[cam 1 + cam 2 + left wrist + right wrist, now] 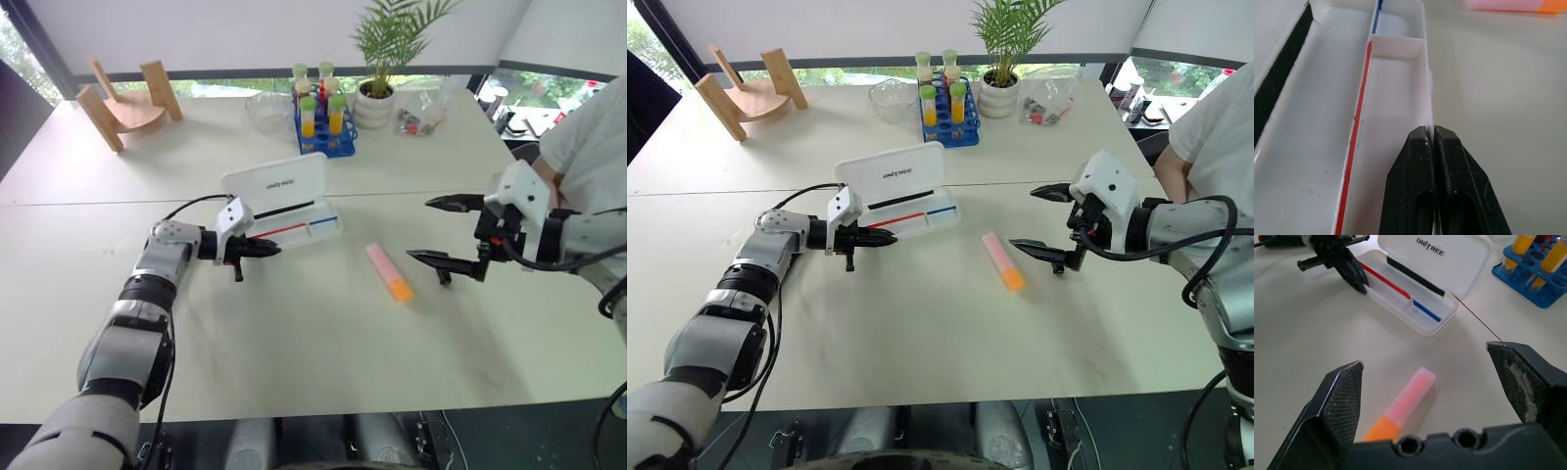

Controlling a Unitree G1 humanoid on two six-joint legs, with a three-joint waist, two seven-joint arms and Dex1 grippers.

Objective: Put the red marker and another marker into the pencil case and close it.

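My right tool [1045, 220], wide open, hangs just beside the pink-orange marker [1003, 261], which lies mid-bench pointing toward the open pencil case [906, 209], while my left tool [884, 240], pinched shut, grips the rim of the case's tray.

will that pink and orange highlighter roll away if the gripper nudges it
Probably not: the highlighter looks flat-sided and lies flat on the table. It seems stiff and light, so a nudge would likely slide it. Its smooth plastic may be a bit slippery.
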